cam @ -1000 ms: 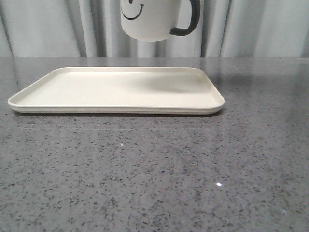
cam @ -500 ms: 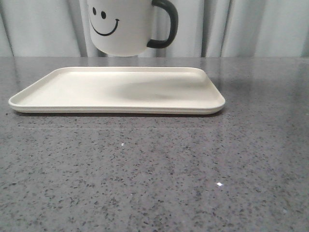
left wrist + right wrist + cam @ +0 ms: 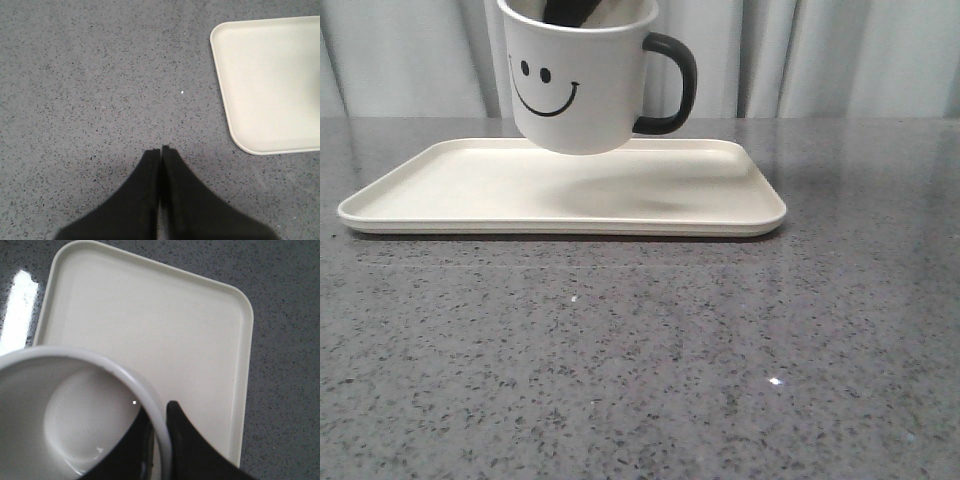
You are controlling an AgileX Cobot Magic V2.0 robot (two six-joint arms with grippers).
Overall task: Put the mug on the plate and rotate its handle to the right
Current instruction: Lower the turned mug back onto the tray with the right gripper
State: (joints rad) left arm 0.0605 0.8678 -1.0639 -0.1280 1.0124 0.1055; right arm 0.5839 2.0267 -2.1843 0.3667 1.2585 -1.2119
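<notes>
- The white cylindrical mug with a black smiley face [image 3: 578,85] is hanging in the upper centre of the front frame, above the large cream-white rectangular plate [image 3: 450,190], not touching it.
- Its glossy black loop handle [image 3: 672,84] is pointing toward the frame's right.
- The right gripper [image 3: 159,437] fingers are pinching the mug's rim, one inside, one outside.
- The left gripper [image 3: 160,150] fingers are pressing together over the speckled grey bench [image 3: 90,75], grasping nothing.

The left pincer [image 3: 160,150] has its fingers pressed together; the right pincer [image 3: 159,421] pinches a rim.
</notes>
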